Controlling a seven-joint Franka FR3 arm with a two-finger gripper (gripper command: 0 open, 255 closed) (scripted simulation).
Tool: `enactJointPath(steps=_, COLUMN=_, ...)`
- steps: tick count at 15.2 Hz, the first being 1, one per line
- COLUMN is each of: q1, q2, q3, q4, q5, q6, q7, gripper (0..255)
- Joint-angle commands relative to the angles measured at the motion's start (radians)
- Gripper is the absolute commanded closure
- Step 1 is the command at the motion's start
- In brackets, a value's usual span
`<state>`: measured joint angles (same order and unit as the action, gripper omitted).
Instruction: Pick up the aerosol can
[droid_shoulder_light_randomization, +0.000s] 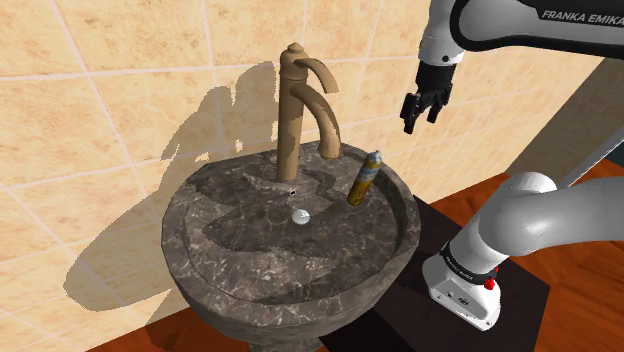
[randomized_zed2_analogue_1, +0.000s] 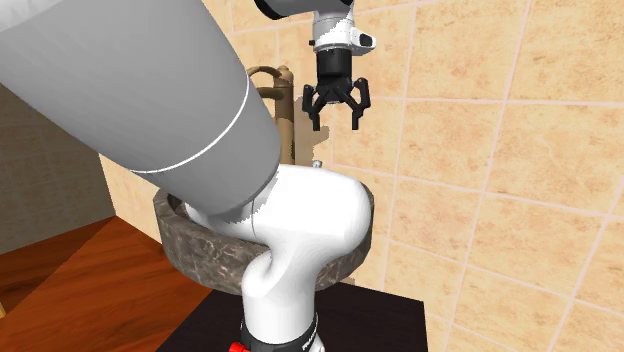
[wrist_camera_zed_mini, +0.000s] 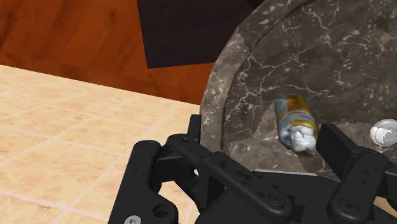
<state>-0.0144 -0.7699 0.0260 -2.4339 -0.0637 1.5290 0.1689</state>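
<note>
Aerosol can (droid_shoulder_light_randomization: 363, 178): slim, golden-yellow, grey top.

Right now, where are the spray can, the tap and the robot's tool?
spray can (droid_shoulder_light_randomization: 363, 178), shoulder view, middle of its body.
tap (droid_shoulder_light_randomization: 290, 120), shoulder view, its upright stem.
tool (droid_shoulder_light_randomization: 422, 122), shoulder view, between its open fingertips.

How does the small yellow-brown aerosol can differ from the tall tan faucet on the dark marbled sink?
Size: the tan faucet towers over the yellow-brown aerosol can. Pose: the faucet stands upright at the rim, the can leans inside the dark marbled sink. Look: the faucet is plain with a curved spout; the can is mottled with a pale cap. Both are brownish.
</note>
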Motion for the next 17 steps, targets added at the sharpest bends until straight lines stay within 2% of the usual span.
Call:
enactJointPath(steps=1, q1=0.0, q2=0.0, q3=0.0, q4=0.0, q5=0.0, q6=0.0, q7=0.0, gripper=0)
enactJointPath(steps=10, q1=-0.115, q2=0.114, q3=0.188, q4=-0.143, q5=0.213, q6=0.352, q7=0.606, gripper=0)
enactJointPath(steps=11, q1=-0.122, q2=0.126, q3=0.199, q4=-0.146, q5=0.223, q6=0.375, q7=0.639, gripper=0)
enactJointPath(steps=17, q1=-0.119, q2=0.152, q3=0.21, q4=-0.211, q5=0.231, q6=0.465, q7=0.637, gripper=0)
